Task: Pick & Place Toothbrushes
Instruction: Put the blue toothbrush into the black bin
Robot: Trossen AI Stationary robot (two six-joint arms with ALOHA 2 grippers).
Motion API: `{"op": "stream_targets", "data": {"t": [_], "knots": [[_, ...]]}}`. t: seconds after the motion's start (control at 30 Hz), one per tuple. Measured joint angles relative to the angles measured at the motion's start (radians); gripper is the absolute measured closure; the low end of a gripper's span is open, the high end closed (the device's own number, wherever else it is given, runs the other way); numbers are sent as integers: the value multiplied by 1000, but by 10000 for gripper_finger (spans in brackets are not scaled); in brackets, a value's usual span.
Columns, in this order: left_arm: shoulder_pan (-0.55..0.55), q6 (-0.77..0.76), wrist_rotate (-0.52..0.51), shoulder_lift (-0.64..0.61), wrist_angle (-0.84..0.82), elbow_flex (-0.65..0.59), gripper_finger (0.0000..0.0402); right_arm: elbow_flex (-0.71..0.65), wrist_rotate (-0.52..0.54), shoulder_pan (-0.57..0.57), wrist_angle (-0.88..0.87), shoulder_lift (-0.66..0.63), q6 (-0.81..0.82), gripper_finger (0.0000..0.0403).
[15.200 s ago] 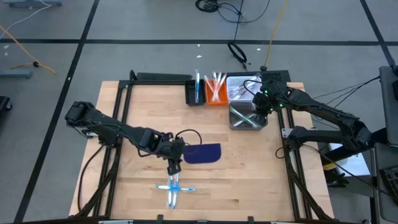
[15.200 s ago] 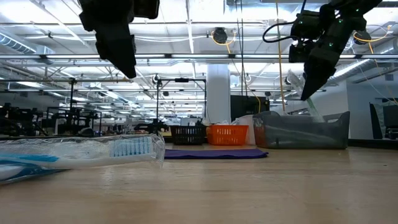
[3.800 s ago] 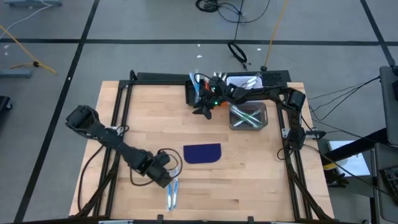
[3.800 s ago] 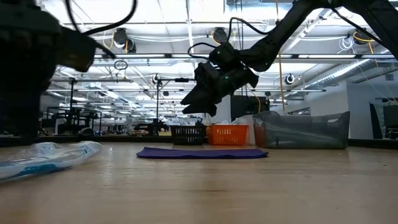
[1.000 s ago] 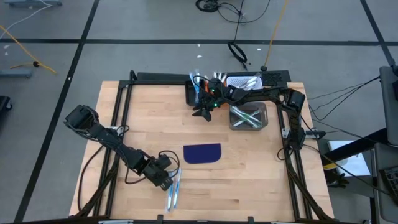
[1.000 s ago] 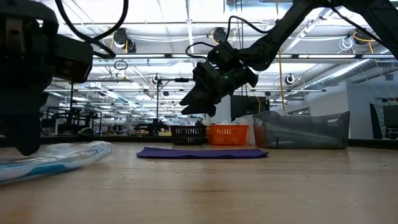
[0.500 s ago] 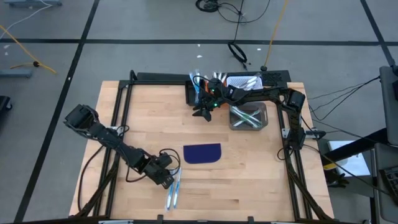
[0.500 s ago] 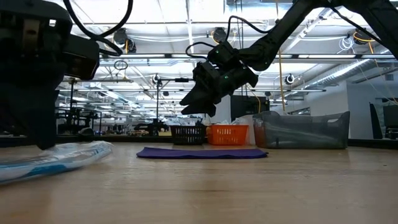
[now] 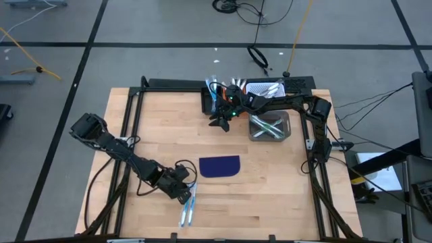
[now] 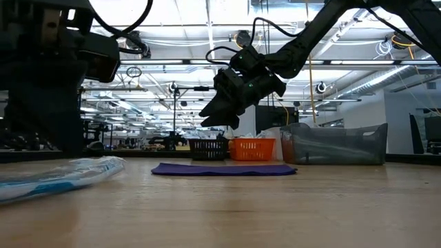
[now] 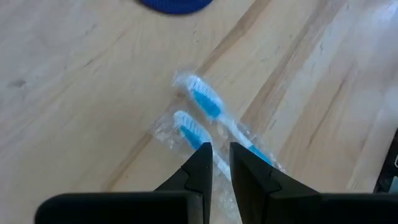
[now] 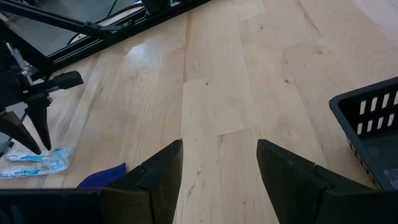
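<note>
A wooden worktop point(image 9: 270, 182) is seen from above. At the near left, the left gripper point(image 9: 187, 196) is lowered over two wrapped blue toothbrushes point(image 11: 205, 121) lying side by side; its fingers are nearly closed with a narrow gap, and nothing is gripped. A dark blue mat point(image 9: 219, 166) lies just beyond. At the far edge, a black bin point(image 9: 206, 102), an orange bin point(image 9: 235, 106) and a clear bin point(image 9: 270, 127) are lined up. The right gripper point(image 9: 220, 119) is held open and empty just in front of the black and orange bins.
</note>
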Motion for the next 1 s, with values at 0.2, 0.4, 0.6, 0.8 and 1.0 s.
{"op": "stream_targets", "data": {"t": [0.2,0.4,0.6,0.8,1.0], "knots": [[0,-29,7,0,-2,-12,350,0,0,0,0,0,0,204],[2,-43,4,2,60,-41,340,0,0,0,0,0,0,204],[18,-2,23,2,118,-40,282,0,0,0,0,0,0,204],[37,-4,88,2,96,-40,233,0,0,0,-1,0,-4,204],[51,-34,136,2,52,-40,218,0,0,0,-1,0,-7,204]]}}
